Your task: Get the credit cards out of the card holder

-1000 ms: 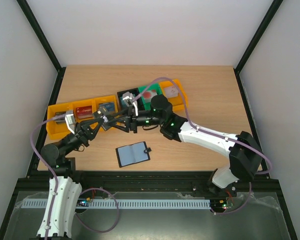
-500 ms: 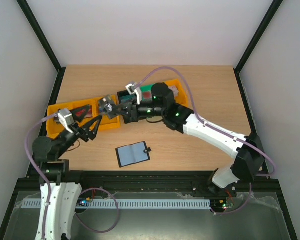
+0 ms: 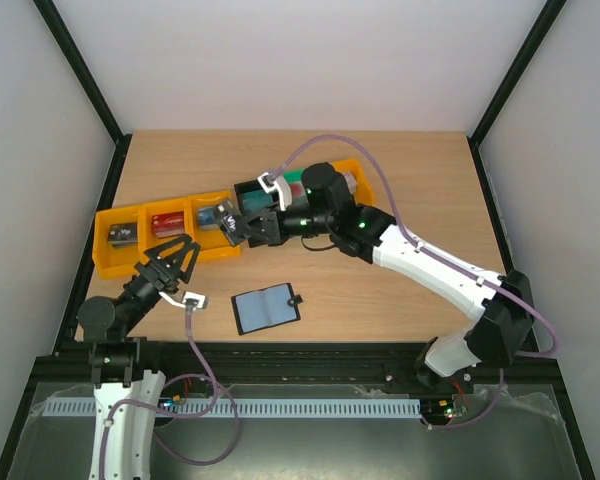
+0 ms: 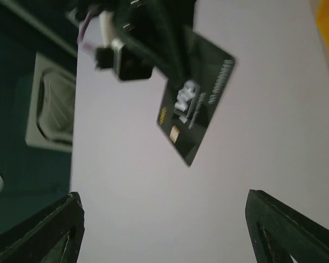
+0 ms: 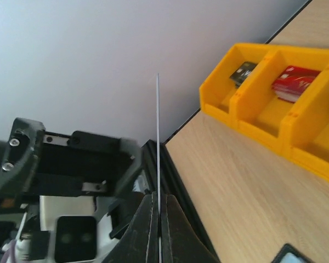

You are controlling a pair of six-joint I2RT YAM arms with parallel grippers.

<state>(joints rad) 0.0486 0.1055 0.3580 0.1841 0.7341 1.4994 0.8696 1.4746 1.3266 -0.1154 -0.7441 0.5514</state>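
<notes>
The black card holder (image 3: 267, 308) lies open on the table, blue-grey inside up, with neither gripper touching it. My right gripper (image 3: 233, 228) is shut on a dark credit card (image 4: 194, 118) and holds it in the air over the yellow bin row. In the right wrist view that card (image 5: 158, 137) shows edge-on as a thin line pinched between the fingertips (image 5: 151, 219). My left gripper (image 3: 173, 252) stands open and empty near the left front, below the card; its fingers (image 4: 71, 230) are spread wide. A red card (image 3: 167, 223) lies in a bin.
A yellow bin row (image 3: 108, 260) at the left holds a dark card (image 3: 120, 233), the red card and a blue item (image 3: 212, 215). Black (image 3: 248, 188), green (image 3: 292, 182) and yellow (image 3: 352, 172) bins stand behind the right arm. Black frame rails border the table.
My left gripper opened and let go of the dark card. The right gripper shut on that card and now holds it alone.
</notes>
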